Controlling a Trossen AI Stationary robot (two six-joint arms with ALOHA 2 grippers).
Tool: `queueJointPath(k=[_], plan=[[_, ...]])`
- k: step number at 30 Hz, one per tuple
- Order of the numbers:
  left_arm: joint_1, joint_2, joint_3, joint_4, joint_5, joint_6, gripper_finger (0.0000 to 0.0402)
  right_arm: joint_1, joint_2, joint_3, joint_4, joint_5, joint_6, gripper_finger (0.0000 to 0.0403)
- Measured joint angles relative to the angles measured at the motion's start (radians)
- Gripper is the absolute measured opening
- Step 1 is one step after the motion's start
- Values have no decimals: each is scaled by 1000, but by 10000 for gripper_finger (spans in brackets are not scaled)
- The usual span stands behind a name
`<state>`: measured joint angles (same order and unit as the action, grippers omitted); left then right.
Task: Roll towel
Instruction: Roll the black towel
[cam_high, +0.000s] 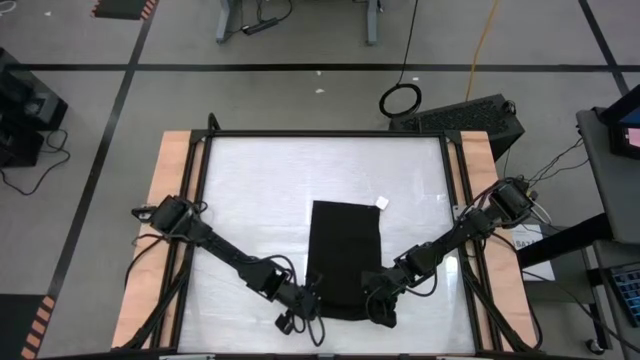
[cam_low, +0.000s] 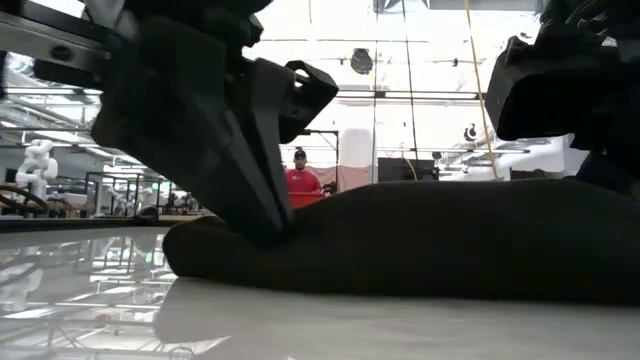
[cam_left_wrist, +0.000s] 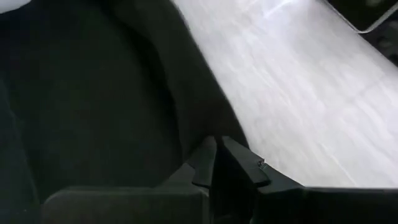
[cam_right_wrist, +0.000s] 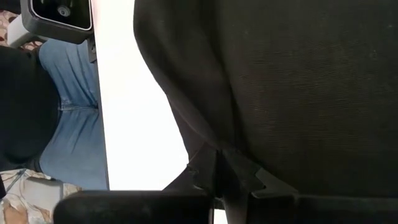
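White table (cam_high: 260, 200) — both grippers pinch the towel's (cam_high: 346, 250) near edge; only overhead shows its tag (cam_high: 382, 203).

Overhead view straight down, low view tabletop-level, 2 wrist views close on towel (cam_high: 346, 258)

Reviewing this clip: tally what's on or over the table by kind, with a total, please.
Towel: 1, the black towel with its white tag
Grippers: 2, the left gripper and right gripper, both shut on the towel's near edge
Total: 3
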<state>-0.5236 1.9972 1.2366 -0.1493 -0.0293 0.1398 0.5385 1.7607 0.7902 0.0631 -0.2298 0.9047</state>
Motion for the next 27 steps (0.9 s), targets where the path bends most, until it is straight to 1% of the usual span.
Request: queueJointPath(k=[10,14,16,20,23,27], plan=[[20,3,-8,-27,1,-6,30,0,0,0,1,-4,-1,4],[25,30,-7,-25,21,-42,30,2,-1,0,4,-11,-22,6],[26,48,-4,-17,28,-54,30,6,-8,0,4,-8,-34,14],[25,60,-3,-18,28,-56,30,7,-36,-2,-9,-6,-58,52],[30,61,-4,-18,29,-57,30,7,-70,-2,-29,-2,-83,95],[38,63,-4,-28,39,-83,30,7,-132,-2,-108,18,-117,148]])
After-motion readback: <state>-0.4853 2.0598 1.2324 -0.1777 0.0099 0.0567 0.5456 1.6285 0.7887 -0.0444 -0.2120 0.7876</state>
